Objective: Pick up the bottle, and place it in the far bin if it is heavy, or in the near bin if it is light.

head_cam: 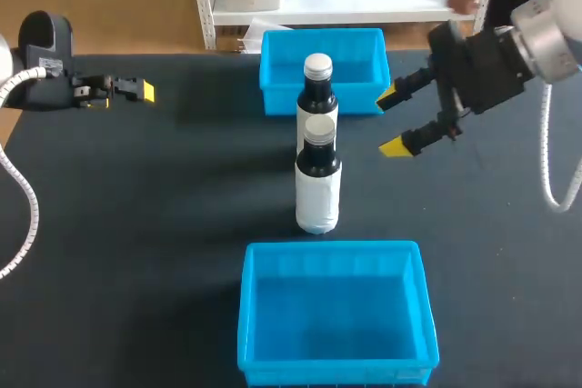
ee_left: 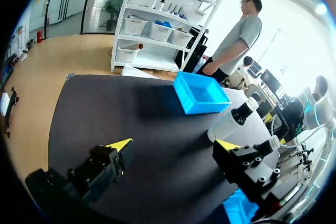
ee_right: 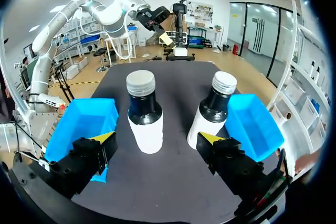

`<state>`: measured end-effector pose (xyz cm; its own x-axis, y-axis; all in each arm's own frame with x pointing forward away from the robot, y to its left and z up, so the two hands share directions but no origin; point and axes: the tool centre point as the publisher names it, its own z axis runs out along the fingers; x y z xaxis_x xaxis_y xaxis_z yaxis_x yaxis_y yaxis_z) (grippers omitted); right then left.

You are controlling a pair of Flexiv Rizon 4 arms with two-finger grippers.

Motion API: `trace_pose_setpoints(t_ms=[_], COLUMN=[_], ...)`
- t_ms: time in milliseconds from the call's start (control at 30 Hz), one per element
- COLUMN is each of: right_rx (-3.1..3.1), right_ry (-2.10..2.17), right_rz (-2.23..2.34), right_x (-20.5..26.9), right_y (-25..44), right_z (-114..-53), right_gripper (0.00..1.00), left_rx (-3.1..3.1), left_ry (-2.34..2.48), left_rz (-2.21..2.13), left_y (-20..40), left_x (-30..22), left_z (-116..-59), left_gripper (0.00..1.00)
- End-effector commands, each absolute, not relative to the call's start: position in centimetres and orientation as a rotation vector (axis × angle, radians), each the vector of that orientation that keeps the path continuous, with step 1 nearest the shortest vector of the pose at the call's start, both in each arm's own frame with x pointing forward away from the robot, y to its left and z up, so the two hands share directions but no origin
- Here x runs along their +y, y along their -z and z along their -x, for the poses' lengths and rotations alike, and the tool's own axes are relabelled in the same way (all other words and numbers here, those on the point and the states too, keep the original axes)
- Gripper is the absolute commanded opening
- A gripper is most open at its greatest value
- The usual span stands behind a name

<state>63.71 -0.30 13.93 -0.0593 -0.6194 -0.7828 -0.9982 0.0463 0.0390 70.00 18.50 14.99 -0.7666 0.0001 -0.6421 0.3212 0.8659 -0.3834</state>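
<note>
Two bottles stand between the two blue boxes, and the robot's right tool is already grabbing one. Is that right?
Not quite. The right tool is open and holds nothing: the head view shows it off to the side of the near bottle and the far bottle, touching neither. Both bottles do stand between the far bin and the near bin.

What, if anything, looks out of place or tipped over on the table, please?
Nothing is spilled or tipped. Oddly, two stand upright, a near bottle and a far bottle, though the task names only one.
</note>
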Motion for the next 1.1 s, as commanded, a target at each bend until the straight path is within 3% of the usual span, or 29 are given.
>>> trace_pose_setpoints(t_ms=[33,1100], right_rx=[1.730,1.763], right_ry=[-0.849,-0.945], right_rz=[1.645,1.654], right_x=[1.3,8.0], right_y=[-13.6,-11.8], right_z=[-64.0,-62.1], right_gripper=[1.00,1.00], left_rx=[2.374,2.374], left_ry=[0.636,0.636], left_rz=[-0.231,-0.231], left_y=[-15.0,-15.0], left_x=[18.5,18.5], left_z=[-70.0,-70.0], left_gripper=[1.00,1.00])
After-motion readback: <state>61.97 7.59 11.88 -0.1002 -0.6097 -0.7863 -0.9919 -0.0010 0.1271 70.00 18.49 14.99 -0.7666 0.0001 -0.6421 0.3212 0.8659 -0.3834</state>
